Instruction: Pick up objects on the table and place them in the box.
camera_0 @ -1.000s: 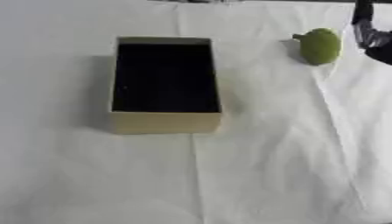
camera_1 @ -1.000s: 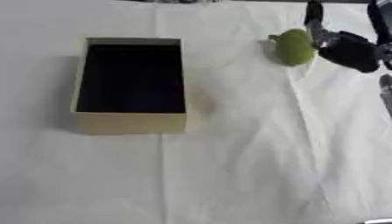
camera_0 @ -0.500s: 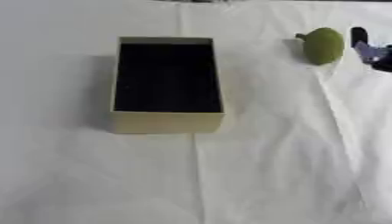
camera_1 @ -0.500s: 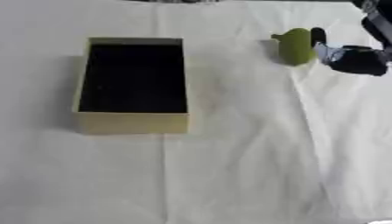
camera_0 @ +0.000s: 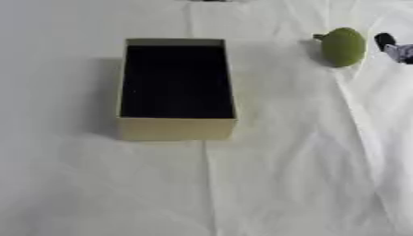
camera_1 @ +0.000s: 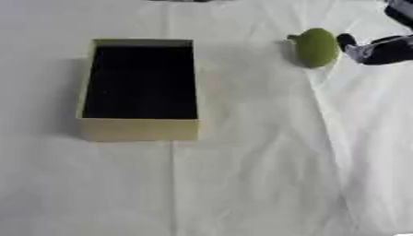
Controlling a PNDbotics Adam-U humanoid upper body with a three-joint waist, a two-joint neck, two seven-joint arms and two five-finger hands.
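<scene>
Green pear-shaped fruit (camera_1: 315, 47) lying on the white-clothed desk (camera_1: 242, 175), well right of the open box (camera_1: 140, 87), box interior dark. Right hand (camera_1: 379, 48) just beside the fruit, not touching; drawn back rightward since a second ago. Fingers' state: cannot tell. Fruit and box unmoved.

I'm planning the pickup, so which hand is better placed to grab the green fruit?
Probably the right hand: it sits just right of the green fruit, apart from it. The left hand shows in neither view.
</scene>
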